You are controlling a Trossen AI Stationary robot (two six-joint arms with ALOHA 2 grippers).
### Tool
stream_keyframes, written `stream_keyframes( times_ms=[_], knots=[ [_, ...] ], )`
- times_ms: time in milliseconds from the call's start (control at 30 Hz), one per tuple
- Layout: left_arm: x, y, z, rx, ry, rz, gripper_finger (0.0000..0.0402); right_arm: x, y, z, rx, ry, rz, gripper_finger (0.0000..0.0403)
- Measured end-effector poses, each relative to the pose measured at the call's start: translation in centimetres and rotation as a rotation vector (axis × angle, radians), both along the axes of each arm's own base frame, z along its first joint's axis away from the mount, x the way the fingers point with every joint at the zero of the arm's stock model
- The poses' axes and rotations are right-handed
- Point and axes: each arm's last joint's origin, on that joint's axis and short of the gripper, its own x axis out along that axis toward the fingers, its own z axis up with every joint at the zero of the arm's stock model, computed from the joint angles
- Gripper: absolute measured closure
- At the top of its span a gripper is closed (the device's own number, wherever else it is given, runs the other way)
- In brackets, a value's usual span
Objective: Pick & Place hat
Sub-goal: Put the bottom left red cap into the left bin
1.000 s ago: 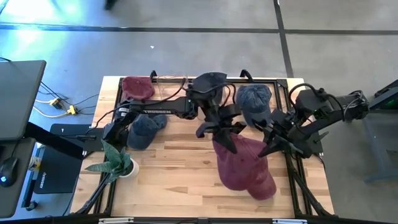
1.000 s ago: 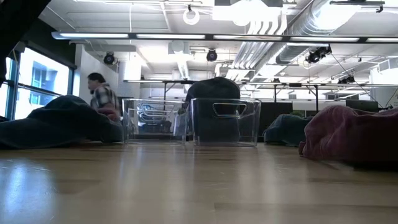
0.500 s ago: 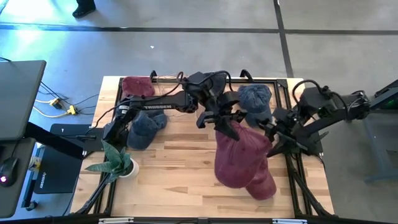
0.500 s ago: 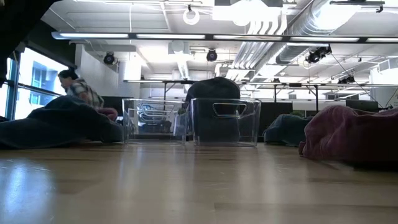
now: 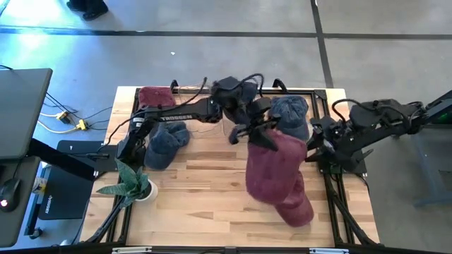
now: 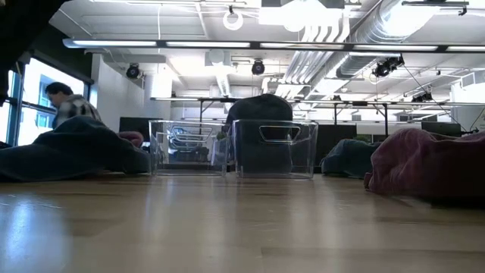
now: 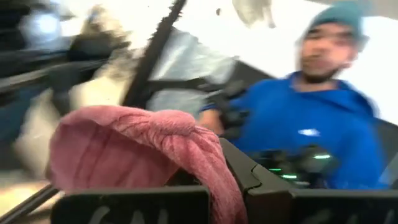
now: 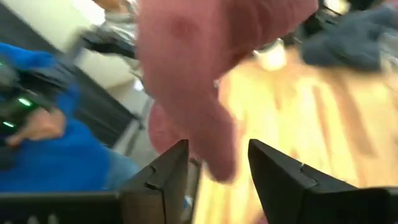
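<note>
A maroon knit hat (image 5: 274, 169) hangs near the table's right side with my left gripper (image 5: 266, 136) shut on its top. In the left wrist view the hat (image 7: 140, 149) bulges over the fingers. My right gripper (image 5: 316, 150) stands open just right of the hat. Its own view shows the hat (image 8: 186, 87) ahead of its spread fingers, and I cannot tell whether they touch it. A second maroon hat (image 5: 295, 210) lies on the table below, also seen in the low view (image 6: 428, 171). My left gripper pinches a fold at the hat's upper edge (image 7: 214, 177) between its two fingers. The fingers come about level from the table's left. The hat hangs slack below them. I cannot tell whether its lower end (image 5: 272, 194) rests on the hat beneath it.
Clear bins (image 6: 273, 148) at the far edge hold a dark hat (image 5: 239, 93). A blue hat (image 5: 289, 113) lies far right, a grey-blue hat (image 5: 166, 144) left, a dark red hat (image 5: 155, 99) far left. A potted plant (image 5: 133, 183) stands near left. A person in blue (image 7: 311, 118) is at the near side of the table.
My left gripper has carried the hat's top toward the far and right edges. The hat now hangs from it alone and has swung right. My right gripper has drawn back from the hat toward the right edge.
</note>
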Motion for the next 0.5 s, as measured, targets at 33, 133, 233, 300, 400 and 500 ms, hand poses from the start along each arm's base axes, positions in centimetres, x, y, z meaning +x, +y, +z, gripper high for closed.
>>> stream_keyframes(
  times_ms=[33, 133, 233, 300, 400, 500],
  knots=[
    [0.2, 0.7, -0.6, 0.018, 0.037, 0.044, 0.0401, -0.4, -0.2, -0.2, -0.016, 0.021, -0.021, 0.0231],
    [-0.3, 2.2, -1.6, 0.100, 0.138, 0.186, 0.0401, -1.7, -0.9, -0.6, -0.062, 0.058, -0.091, 0.0215],
    [-1.8, 3.6, -1.3, 0.193, 0.201, 0.311, 0.0401, -3.1, -1.7, -0.7, -0.111, 0.050, -0.199, 0.0207],
    [-2.8, 4.3, -1.2, 0.252, 0.234, 0.368, 0.0401, -3.7, -2.1, -0.7, -0.144, 0.028, -0.264, 0.0206],
    [-3.4, 5.6, -1.7, 0.326, 0.283, 0.454, 0.0401, -4.2, -2.5, -0.5, -0.189, -0.009, -0.330, 0.0206],
    [-5.1, 7.0, -1.5, 0.400, 0.345, 0.536, 0.0401, -3.6, -2.5, -0.5, -0.228, -0.002, -0.377, 0.0205]
  ],
)
